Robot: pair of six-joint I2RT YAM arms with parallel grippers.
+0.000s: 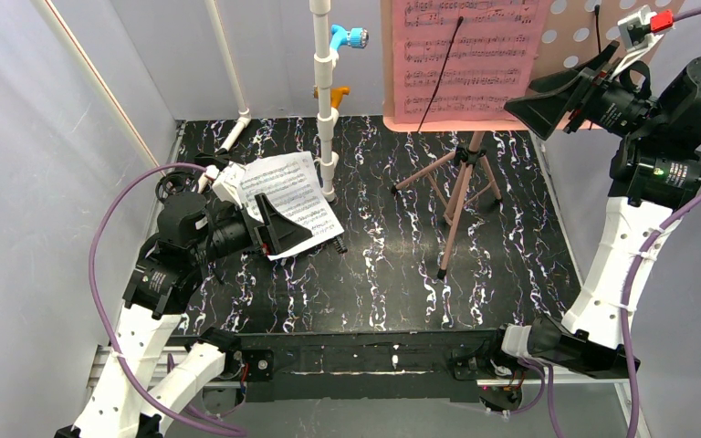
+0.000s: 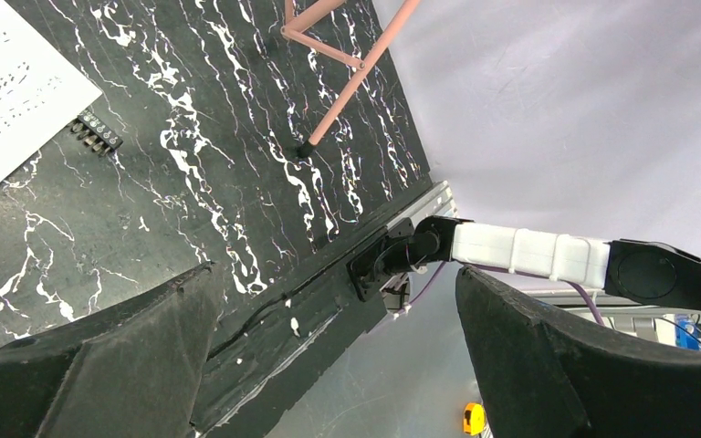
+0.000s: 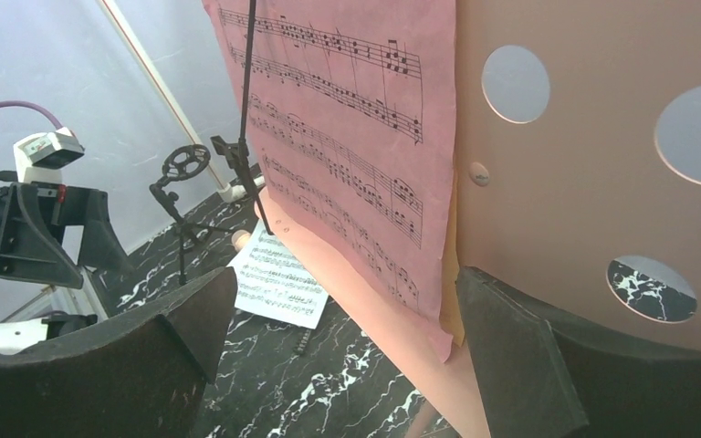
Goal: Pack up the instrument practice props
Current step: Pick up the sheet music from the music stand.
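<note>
Black, white-veined surface boxed in by pale walls, seen from above. The pink music stand stands on its tripod right of centre. Its punched desk carries a pink page held under a thin black wire holder. The right arm is raised beside the desk's right edge, jaws released and empty. The left arm hovers high, its jaws over the near corner of a white page lying flat near the white pipe frame.

Left wrist view. The jaws are spread wide with nothing between them, and they face across the surface toward a tripod foot. The white page and a small black comb clip just beside it lie at upper left.

Right wrist view. The jaws are apart, framing the lower right corner of the pink page. A paler sheet edge shows behind it, but its colour cannot be told.

The step in hand appears to be taking the pink page off the desk. To do it well, the jaws should close on paper alone at that free corner, clear of the desk. The page should then be drawn gently sideways from under the wire holder, since the light tripod could tip. It is worth checking whether one sheet or two come away.
</note>
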